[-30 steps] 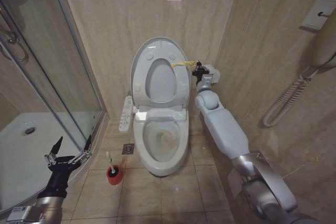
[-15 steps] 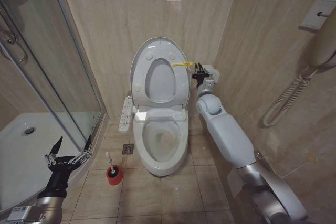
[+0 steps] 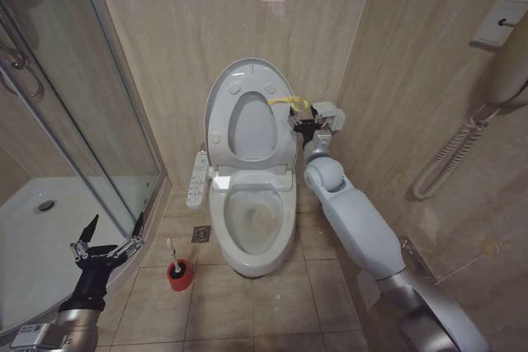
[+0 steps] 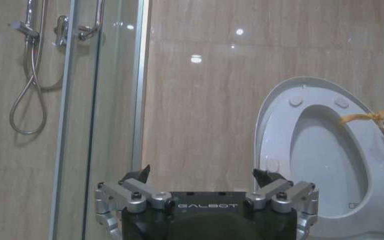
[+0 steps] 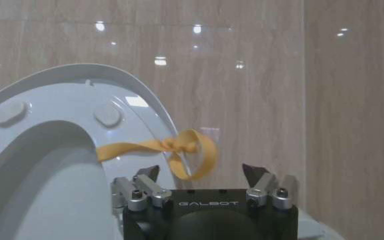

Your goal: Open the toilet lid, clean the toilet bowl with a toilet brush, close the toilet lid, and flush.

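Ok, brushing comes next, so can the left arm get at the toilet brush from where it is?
Probably yes. The left pincer hangs open beside the shower glass, and the toilet brush stands upright in its red holder on bare floor close by, nothing between them.

The word "GALBOT" is showing in pale letters on the black body of the left pincer [image 4: 207, 192], just below its spread fingers. The same word "GALBOT" is showing on the black body of the right pincer [image 5: 201, 179]. No other lettering is reading clearly.
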